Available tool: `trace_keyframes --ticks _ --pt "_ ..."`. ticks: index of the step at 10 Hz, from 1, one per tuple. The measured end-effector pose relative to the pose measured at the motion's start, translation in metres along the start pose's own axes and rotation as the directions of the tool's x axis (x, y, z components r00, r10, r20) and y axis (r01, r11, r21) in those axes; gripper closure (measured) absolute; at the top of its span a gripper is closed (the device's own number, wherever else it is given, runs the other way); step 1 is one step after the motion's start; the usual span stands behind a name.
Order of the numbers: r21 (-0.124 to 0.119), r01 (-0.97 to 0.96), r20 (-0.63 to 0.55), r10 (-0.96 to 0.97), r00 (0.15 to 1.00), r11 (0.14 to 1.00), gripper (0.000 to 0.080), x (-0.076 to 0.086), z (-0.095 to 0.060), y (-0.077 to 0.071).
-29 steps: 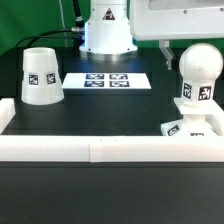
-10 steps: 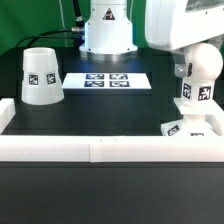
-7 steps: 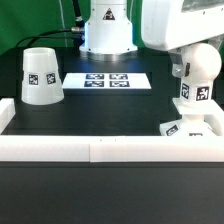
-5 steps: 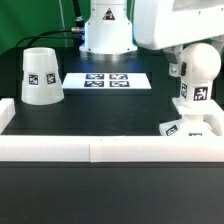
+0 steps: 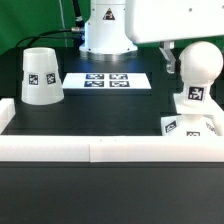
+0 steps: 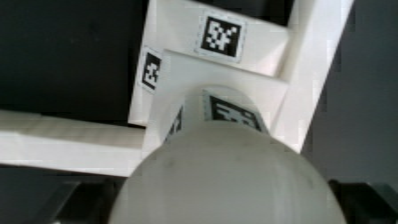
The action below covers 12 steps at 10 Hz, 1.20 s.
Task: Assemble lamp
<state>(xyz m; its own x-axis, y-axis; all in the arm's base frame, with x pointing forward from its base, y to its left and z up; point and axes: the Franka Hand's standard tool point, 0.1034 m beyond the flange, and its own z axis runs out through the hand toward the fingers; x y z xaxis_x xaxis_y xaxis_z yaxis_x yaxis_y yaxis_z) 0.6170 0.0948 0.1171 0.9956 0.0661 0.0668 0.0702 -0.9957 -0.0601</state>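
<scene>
The bulb stands on the base at the near corner of the desk, on the exterior view's right. The claw hangs just above the bulb, and its state cannot be told (fingers obscured). A sideways brush could topple a loosely seated bulb.

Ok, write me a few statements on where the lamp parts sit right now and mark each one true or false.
1. The cone shade stands on the exterior view's left, apart from the bulb. True.
2. The bulb lies on its side. False: it stands upright on the square base.
3. The marker board lies flat on the table between shade and bulb. True.
4. The shade covers the bulb. False: the bulb is bare, and the shade rests on the table.
</scene>
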Motion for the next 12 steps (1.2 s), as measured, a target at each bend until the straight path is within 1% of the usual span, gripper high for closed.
trace_keyframes --ticks 4,6,7,8,10,11,12 --pt "-0.003 -0.243 -0.022 0.243 0.970 0.970 0.0220 0.005 -0.002 0.009" --pt "-0.005 -0.231 -0.018 0.231 0.973 0.973 0.0122 0.001 0.000 0.010" --pt "-0.006 -0.227 -0.014 0.227 0.974 0.974 0.0122 -0.002 0.001 0.010" --pt "-0.006 -0.226 -0.012 0.226 0.974 0.974 0.0104 -0.004 -0.001 0.009" --pt "-0.008 -0.218 0.000 0.218 0.976 0.976 0.0101 -0.015 0.000 0.008" --pt "-0.008 -0.206 0.003 0.206 0.979 0.978 0.0100 -0.016 -0.003 0.007" --pt "-0.010 -0.180 0.023 0.180 0.983 0.984 0.0100 -0.018 -0.010 0.007"
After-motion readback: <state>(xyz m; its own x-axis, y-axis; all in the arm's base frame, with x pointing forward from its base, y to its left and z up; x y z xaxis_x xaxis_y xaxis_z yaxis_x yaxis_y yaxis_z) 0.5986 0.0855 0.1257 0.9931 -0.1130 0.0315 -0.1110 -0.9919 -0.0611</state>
